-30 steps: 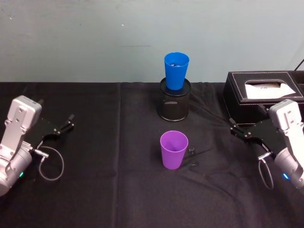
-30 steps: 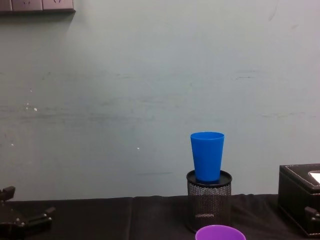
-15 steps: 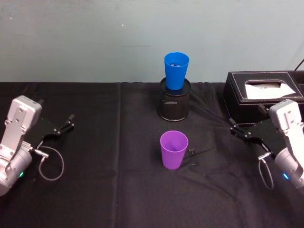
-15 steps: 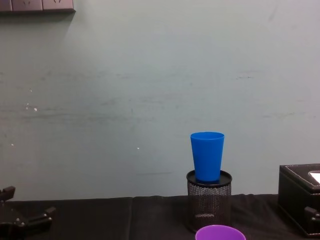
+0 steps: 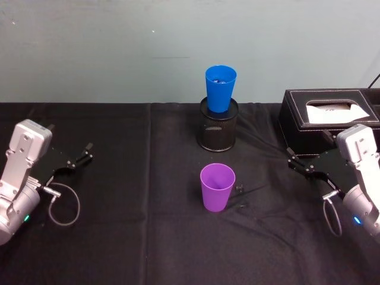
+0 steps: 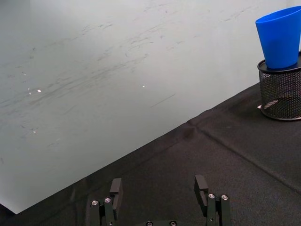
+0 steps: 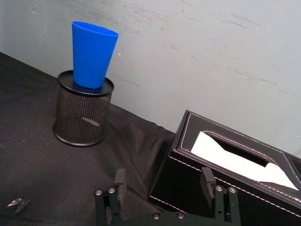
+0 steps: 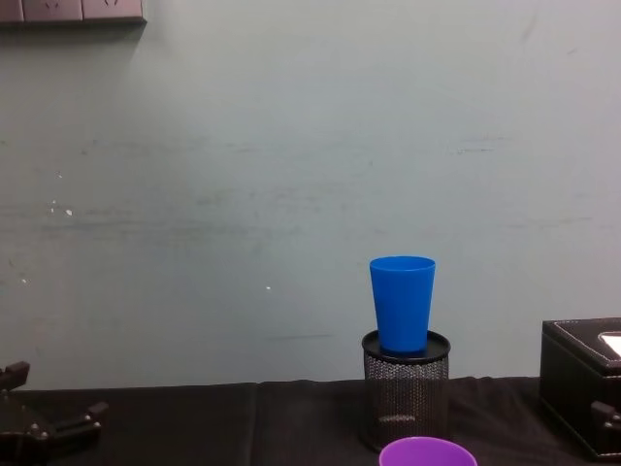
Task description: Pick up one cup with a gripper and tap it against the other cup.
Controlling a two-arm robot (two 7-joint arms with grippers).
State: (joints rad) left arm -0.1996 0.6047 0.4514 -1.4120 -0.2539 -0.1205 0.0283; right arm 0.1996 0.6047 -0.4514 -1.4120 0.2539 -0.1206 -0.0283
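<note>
The purple cup (image 5: 217, 187) stands upright in the middle of the black table, its rim (image 8: 427, 452) at the chest view's lower edge. Behind it the blue cup (image 5: 220, 88) (image 8: 402, 303) sits upright on the flat top of a black wire-mesh cylinder (image 5: 218, 126). My left gripper (image 5: 81, 155) rests open at the table's left side, far from both cups; its wrist view shows its fingers (image 6: 115, 188) spread with nothing between them. At the right side my right gripper (image 5: 291, 159) is also open and empty, its fingers (image 7: 207, 178) apart in front of the tissue box.
A black leather tissue box (image 5: 328, 113) (image 7: 225, 174) stands at the back right, close to the right gripper. A small black object (image 5: 239, 189) lies just right of the purple cup. A pale green wall closes off the table's back edge.
</note>
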